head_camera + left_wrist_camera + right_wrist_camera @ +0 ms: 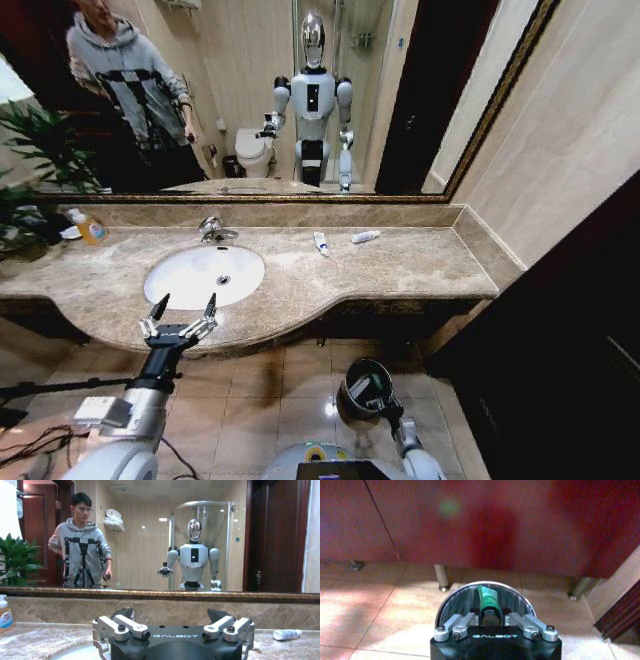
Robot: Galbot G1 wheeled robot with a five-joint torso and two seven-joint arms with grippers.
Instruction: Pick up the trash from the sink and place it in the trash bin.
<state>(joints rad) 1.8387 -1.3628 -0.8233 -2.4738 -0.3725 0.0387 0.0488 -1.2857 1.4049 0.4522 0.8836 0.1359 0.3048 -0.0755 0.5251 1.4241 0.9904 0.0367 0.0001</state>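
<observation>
The right hand (494, 615) is hanging low over the floor, directly above the trash bin (455, 600), clenched on a small dark-green tube (488, 597) whose free end is pointing into the bin's mouth. The tube is looking light, soft-walled and slightly slick, so I judge a pinch across its flat tail or near the cap holds it best; it should drop cleanly once let go.

On the counter (400, 265), 2 more pieces of trash are lying to the right of the sink (180, 275): a thin white packet (321, 243) nearer the basin and a short white tube (366, 236) further right, close to the back ledge. Both appear light and stiff enough to pinch across their narrow width, though lying flat on polished marble they may skid under a finger.

The left hand (183, 308) is hovering at the near rim of the basin, fingers spread and holding nothing. The chrome faucet (212, 229) is standing behind the bowl and a yellow bottle (90, 229) is sitting far left; neither is blocking the 2 pieces. The bin is standing on the tiled floor in front of the counter.
</observation>
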